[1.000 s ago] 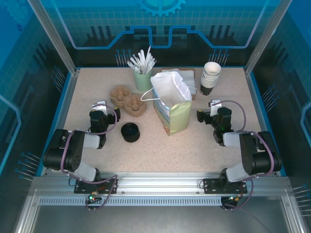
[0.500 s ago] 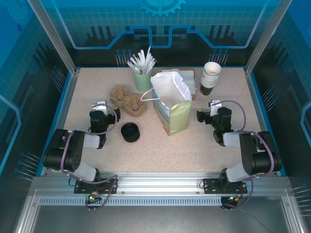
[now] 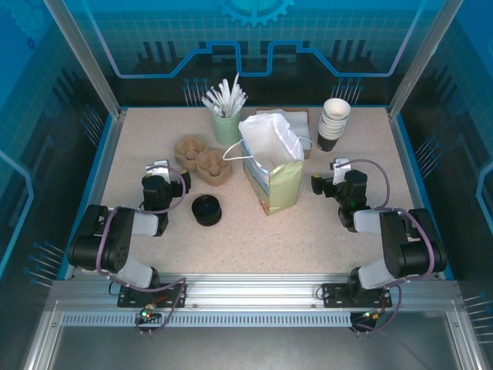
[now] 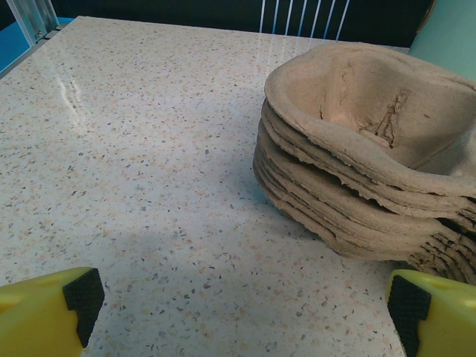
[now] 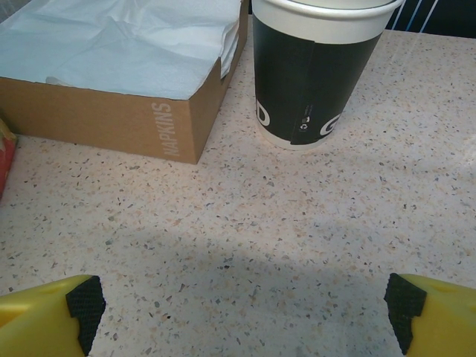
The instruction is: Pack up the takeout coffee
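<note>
The takeout coffee is out of view. A pale green paper bag stands open in the middle of the table, white paper showing at its mouth. My left gripper is open low over the bare tabletop, just short of a stack of brown pulp cup carriers. My right gripper is open too, right of the bag, with nothing between its fingers. It faces a stack of white-rimmed black cups.
A squat black round piece lies left of the bag, near the left arm. A cardboard napkin box sits behind the bag. A green cup of white stirrers stands at the back. Blue walls ring the table.
</note>
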